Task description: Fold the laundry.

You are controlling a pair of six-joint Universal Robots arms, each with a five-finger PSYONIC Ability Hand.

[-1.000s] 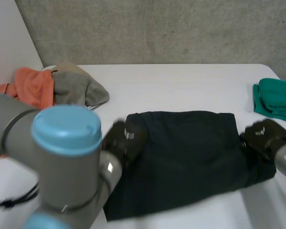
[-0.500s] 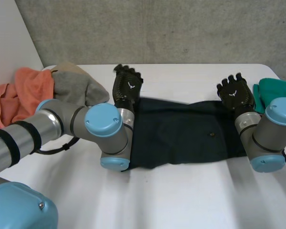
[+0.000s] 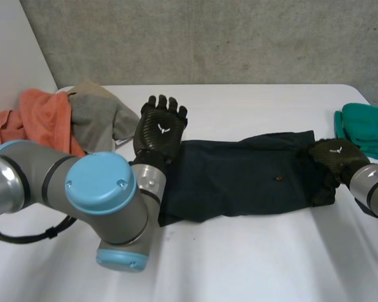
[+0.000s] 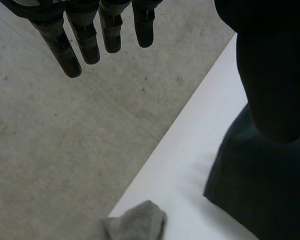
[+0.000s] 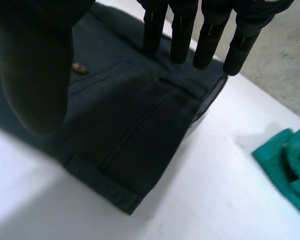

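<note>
Shorts (image 3: 239, 179) look folded once. Left hand (image 3: 159, 131) and right hand (image 3: 331, 157) fingers are straight, apart, empty — pile (image 3: 69, 116) still unfolded.

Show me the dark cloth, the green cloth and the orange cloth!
dark cloth (image 3: 239, 179): head view, on its flat middle.
green cloth (image 3: 365, 131): head view, on its folded top.
orange cloth (image 3: 44, 114): head view, on its crumpled middle.

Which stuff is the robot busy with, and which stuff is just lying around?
Busy with: dark garment; left hand, open, raised by one end; right hand, open, fingers on the other end.
Lying around, maybe waiting their turn: orange cloth; grey cloth; green cloth, folded.
</note>
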